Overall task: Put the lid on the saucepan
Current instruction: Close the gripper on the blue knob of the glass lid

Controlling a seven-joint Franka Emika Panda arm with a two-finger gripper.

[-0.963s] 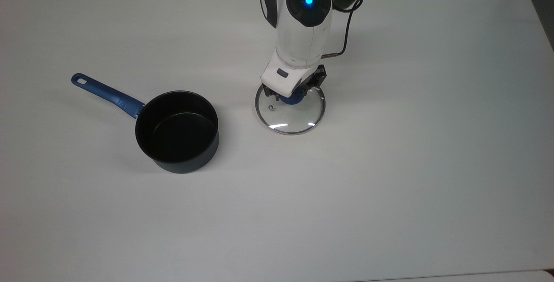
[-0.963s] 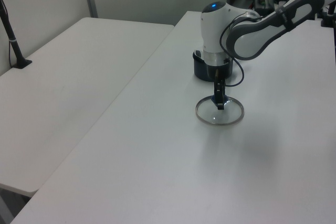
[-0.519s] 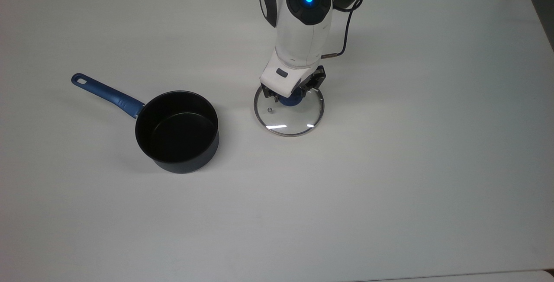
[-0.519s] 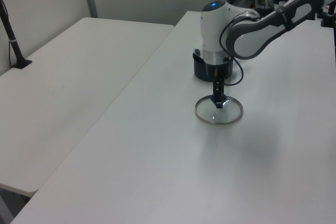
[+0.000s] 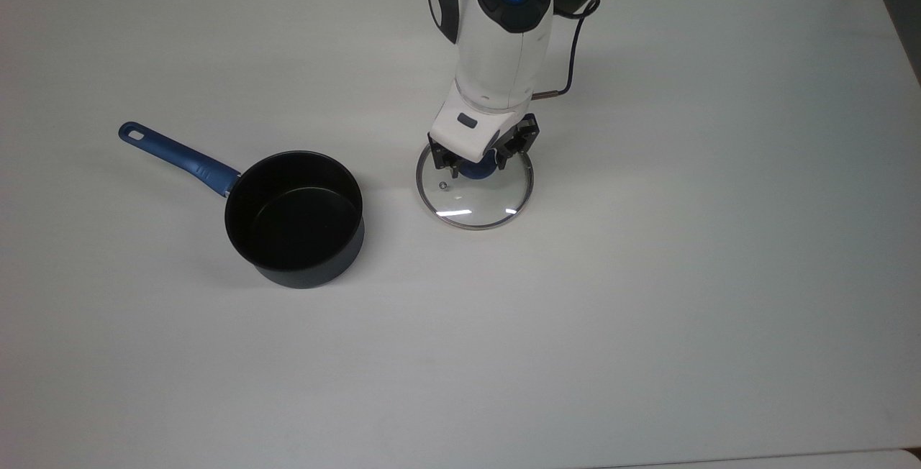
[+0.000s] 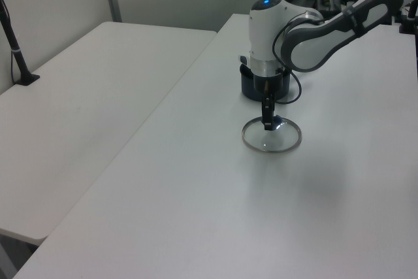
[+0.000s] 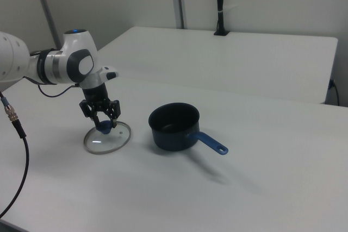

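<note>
Tool (image 5: 475,162) part open around lid (image 5: 475,199) knob; open saucepan (image 5: 293,217) waits toward top view's left.

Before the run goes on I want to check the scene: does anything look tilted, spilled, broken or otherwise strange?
Nothing stands out. The saucepan stands upright and empty on the table. The lid looks whole, with the gripper at its blue knob. No spill shows.

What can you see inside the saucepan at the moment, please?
The saucepan holds nothing visible: the top view shows its bare dark base and inner wall. The lid is beside it, its knob between the fingers of the gripper. The right view hides the base behind the near wall.
</note>
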